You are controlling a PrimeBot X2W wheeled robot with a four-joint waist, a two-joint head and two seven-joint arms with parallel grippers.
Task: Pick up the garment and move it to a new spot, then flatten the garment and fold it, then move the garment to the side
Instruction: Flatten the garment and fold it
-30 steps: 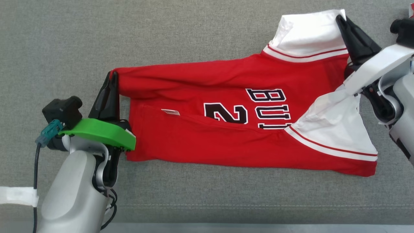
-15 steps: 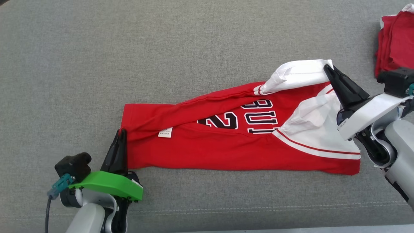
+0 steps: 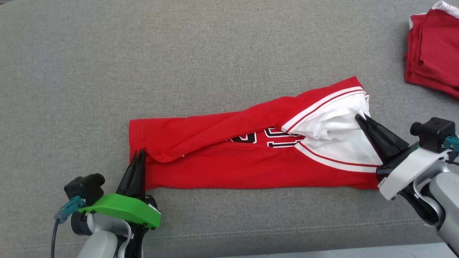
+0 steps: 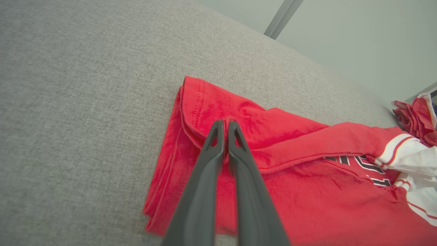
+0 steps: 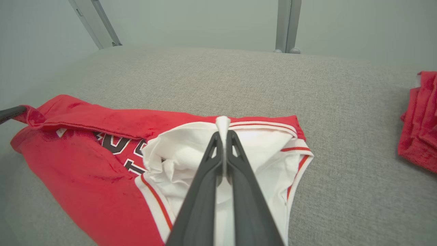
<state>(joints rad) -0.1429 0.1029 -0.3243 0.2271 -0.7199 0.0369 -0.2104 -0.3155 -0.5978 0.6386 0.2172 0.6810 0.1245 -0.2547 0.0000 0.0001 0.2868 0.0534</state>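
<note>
Your left claw (image 3: 139, 154) is pressed together on a pinch of red hem at the left end of the red jersey (image 3: 251, 172). Your right claw (image 3: 359, 117) is clamped on a tuft of white fabric (image 3: 333, 125) at the opposite end (in the right wrist view that white nib pokes up between the dark fingers). Between the two claws the jersey lies on the grey cushion (image 3: 215, 53) with its long axis running left to right across you, close to the cushion's front seam. Its far layer is drawn over toward you, hiding most of the black-and-white lettering (image 3: 272, 138), and the layer's free edge sags in the middle. This looks like a lengthwise fold nearly made. I judge the next move is to open both claws and let go, leaving the jersey in place. A stack of red cloth (image 3: 430, 53) sits well apart at the far right, nearer your right arm.
</note>
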